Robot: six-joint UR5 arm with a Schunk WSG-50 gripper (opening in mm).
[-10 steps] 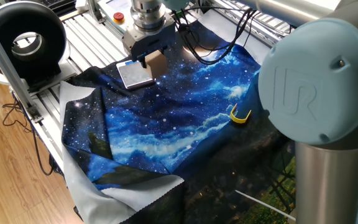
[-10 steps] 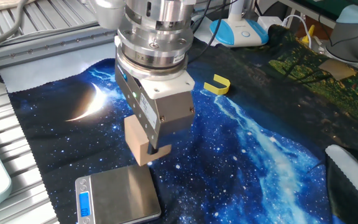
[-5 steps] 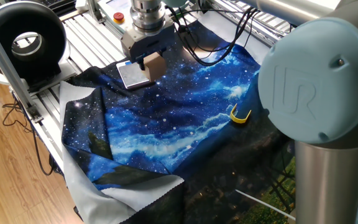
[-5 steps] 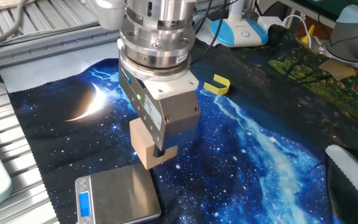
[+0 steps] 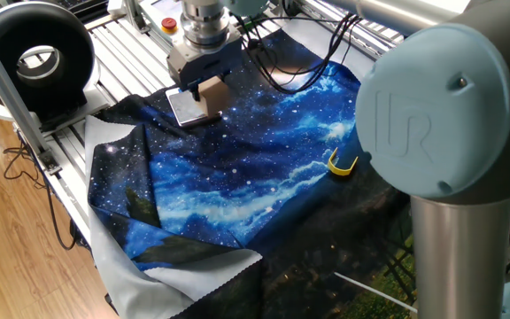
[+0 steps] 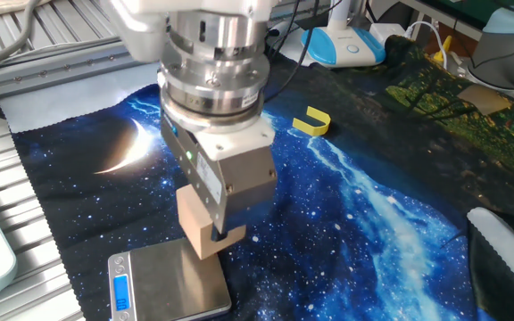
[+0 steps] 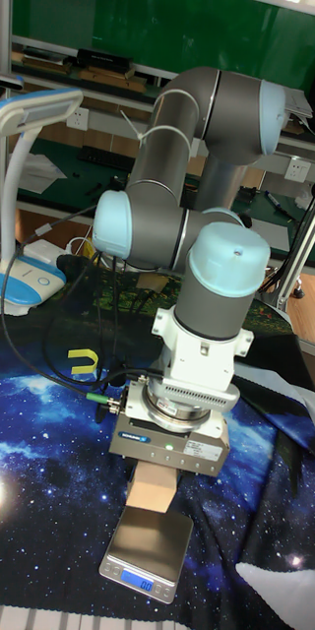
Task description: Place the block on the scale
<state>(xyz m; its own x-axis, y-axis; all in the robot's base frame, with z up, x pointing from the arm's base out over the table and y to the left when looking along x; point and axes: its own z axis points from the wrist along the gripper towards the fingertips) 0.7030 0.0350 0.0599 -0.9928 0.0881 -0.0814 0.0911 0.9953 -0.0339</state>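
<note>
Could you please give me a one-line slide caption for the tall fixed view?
UR5 gripper holds the block just above the scale on a galaxy-print cloth.

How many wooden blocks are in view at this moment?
1. The block is held in the gripper, just above the scale. None other shows, though the arm may hide something.

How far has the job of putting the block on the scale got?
Done: the block is picked up, clamped in the gripper. In hand: it hangs above one edge of the scale, not resting on the platform. Left: centre it, lower it and open the jaws.
</note>
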